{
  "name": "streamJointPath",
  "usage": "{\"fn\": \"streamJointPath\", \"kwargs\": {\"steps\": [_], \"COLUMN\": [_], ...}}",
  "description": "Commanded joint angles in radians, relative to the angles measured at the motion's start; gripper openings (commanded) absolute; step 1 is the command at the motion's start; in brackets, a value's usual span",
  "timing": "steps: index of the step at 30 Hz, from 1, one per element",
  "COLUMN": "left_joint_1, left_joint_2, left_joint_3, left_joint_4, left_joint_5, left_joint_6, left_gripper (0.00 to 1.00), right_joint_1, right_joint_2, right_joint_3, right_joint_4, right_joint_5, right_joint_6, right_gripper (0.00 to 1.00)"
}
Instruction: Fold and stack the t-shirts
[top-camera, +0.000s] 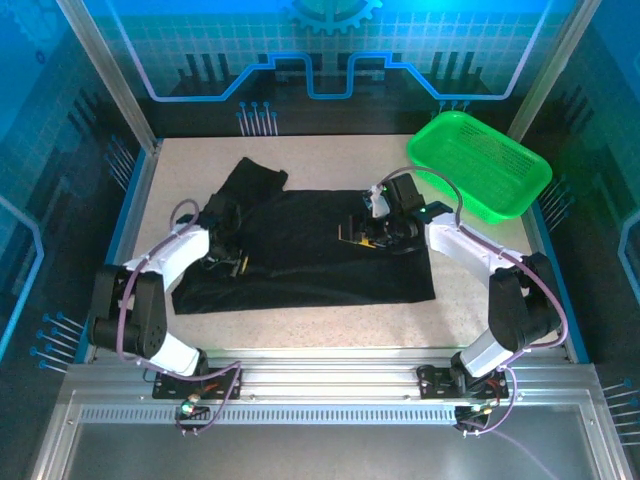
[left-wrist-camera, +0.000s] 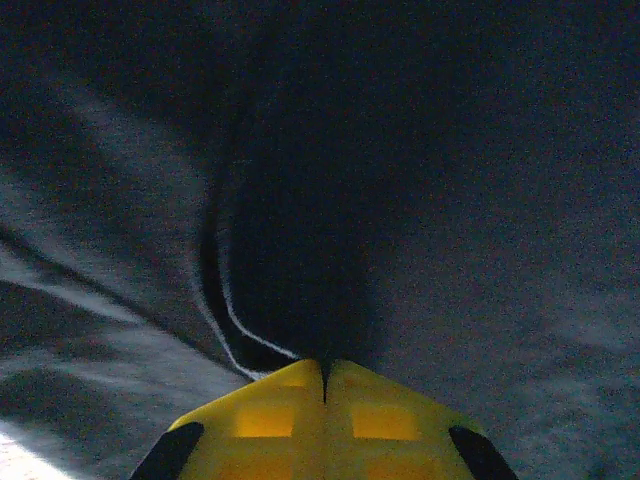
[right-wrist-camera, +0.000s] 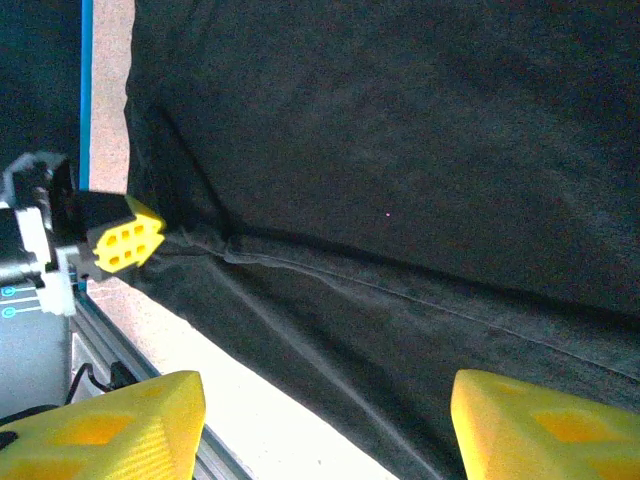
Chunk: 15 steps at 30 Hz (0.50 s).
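On the table, the left gripper pinches a fold of the t-shirt. The right gripper hangs above it, fingers spread wide.

- On my overhead feed the light falls evenly from above. The pale table reads bright, with only soft shadows under the arms.
- The green basket glows, close to oversaturated.
- The blue panels give the frame edges a cool tint.
- The black t-shirt swallows the light, so I get a flat dark shape with little fold detail.
- My left wrist feed is dim and grainy. The left gripper throws a deep shadow onto the cloth ahead of it.
- My right wrist feed is crisper on the fabric, but the table strip is blown out to white. The right gripper is blurred at the lower edge.
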<state>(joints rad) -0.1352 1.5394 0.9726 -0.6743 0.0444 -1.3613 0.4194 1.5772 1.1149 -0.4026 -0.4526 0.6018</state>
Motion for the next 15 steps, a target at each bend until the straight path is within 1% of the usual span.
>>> {"fn": "streamJointPath", "kwargs": {"steps": [1,8,15], "left_joint_1": [-0.032,-0.104,-0.151], "left_joint_2": [0.084,0.316,0.451], "left_joint_3": [0.122,0.394,0.550], "left_joint_4": [-0.059,-0.192,-0.283], "left_joint_5": [-0.019,-0.028,-0.076], "left_joint_6": [0.146,0.386,0.552], "left_gripper": [0.00,0.00,0.00], "right_joint_1": [-0.024,-0.061,-0.072], "right_joint_2": [0.018,0.023,0.026], "right_joint_3": [0.029,0.039,0.028], "right_joint_4": [-0.023,-0.039,-0.055], "right_joint_5": [0.000,-0.014,-0.027], "right_joint_6": [0.010,0.012,0.006], "right_gripper": [0.66,0.66,0.66]}}
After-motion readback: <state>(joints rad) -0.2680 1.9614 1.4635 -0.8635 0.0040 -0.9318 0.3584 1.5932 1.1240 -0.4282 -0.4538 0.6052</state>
